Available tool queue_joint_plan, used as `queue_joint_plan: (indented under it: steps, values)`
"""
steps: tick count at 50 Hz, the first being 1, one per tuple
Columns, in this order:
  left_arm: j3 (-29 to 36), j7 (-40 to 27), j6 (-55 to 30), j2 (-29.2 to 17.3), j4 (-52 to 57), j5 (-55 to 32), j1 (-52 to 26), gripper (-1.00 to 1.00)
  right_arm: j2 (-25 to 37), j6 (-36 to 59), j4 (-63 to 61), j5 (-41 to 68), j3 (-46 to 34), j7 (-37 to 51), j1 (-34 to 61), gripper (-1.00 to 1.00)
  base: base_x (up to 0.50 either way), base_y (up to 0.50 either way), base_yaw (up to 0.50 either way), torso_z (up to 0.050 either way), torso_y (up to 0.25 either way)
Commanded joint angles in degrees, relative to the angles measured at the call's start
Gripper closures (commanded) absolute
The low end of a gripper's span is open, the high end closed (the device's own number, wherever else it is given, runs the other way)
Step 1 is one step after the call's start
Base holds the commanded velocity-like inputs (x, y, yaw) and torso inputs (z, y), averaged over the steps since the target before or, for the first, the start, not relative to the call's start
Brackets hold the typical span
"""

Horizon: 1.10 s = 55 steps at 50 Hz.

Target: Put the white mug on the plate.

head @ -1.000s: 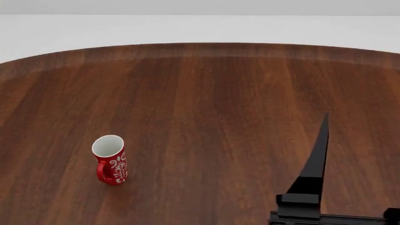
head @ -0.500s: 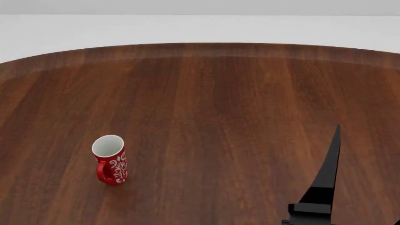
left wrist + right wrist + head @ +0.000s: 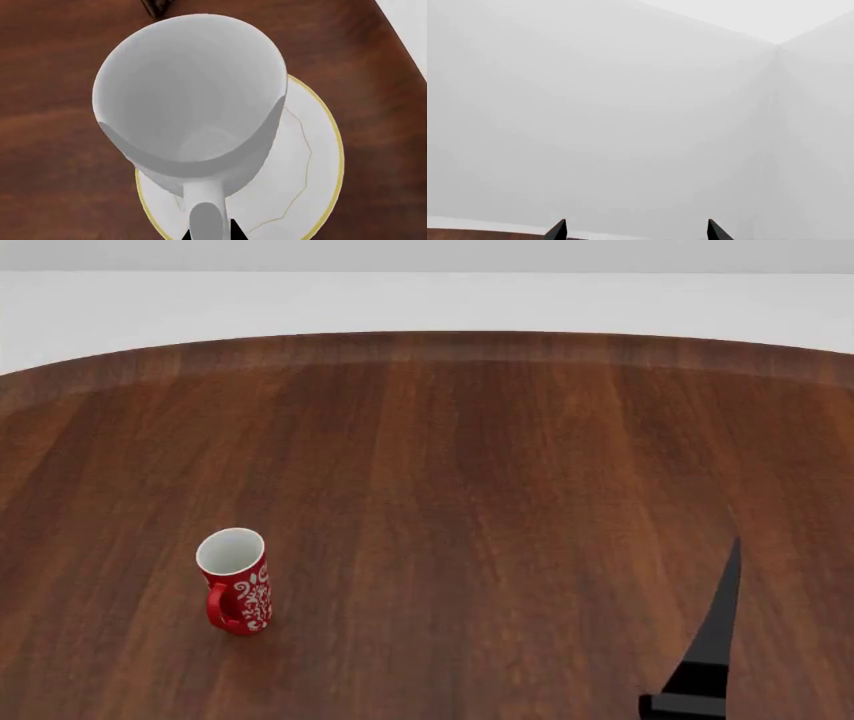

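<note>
My left jaws grip the upright white mug [image 3: 190, 100] by its handle, the plate [image 3: 300, 170] directly beneath.

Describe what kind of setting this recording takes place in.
Probably a bare simulated room with a dining-style tabletop: a round dark wooden table, tableware on it (a white mug over a gold-rimmed plate, a red floral mug), and plain featureless pale walls.

We see a small red mug [image 3: 236, 581] with a white floral pattern standing upright on a round dark wooden table [image 3: 507, 470], its handle to the left; beyond stretches pale floor.
</note>
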Motion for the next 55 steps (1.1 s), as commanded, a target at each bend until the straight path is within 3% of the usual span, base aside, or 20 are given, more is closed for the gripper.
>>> queue_joint_plan:
  steps: [1, 25, 47, 48, 55]
  values:
    - [-1.20, 1.85, 0.40, 0.34, -2.27, 1.00, 1.45, 1.00, -0.64, -1.73, 1.29, -1.06, -0.34, -0.69, -1.12, -1.00, 0.00, 0.00, 0.00, 0.000, 0.000]
    - [-1.16, 5.79, 2.82, 0.34, -6.54, 2.83, 3.43, 1.00, -1.64, -5.58, 4.56, -2.49, -0.45, -1.71, -3.78, -1.00, 0.00, 0.00, 0.00, 0.000, 0.000]
    - [-1.13, 4.79, 2.82, 0.34, -8.38, 4.34, 4.21, 1.00, -1.88, -7.64, 5.54, -3.51, -0.16, -1.48, -5.62, -1.00, 0.00, 0.00, 0.00, 0.000, 0.000]
    - [-1.22, 4.74, 1.47, 0.34, -7.88, 3.43, 4.26, -1.00, -1.71, -7.90, 5.53, -3.49, -0.05, -1.32, -5.84, -1.00, 0.00, 0.00, 0.00, 0.000, 0.000]
    - [-1.28, 2.39, -0.21, 0.34, -4.99, 1.24, 3.63, -1.00, -1.29, -7.78, 4.69, -3.73, 0.17, -0.80, -6.21, -1.00, 0.00, 0.00, 0.00, 0.000, 0.000]
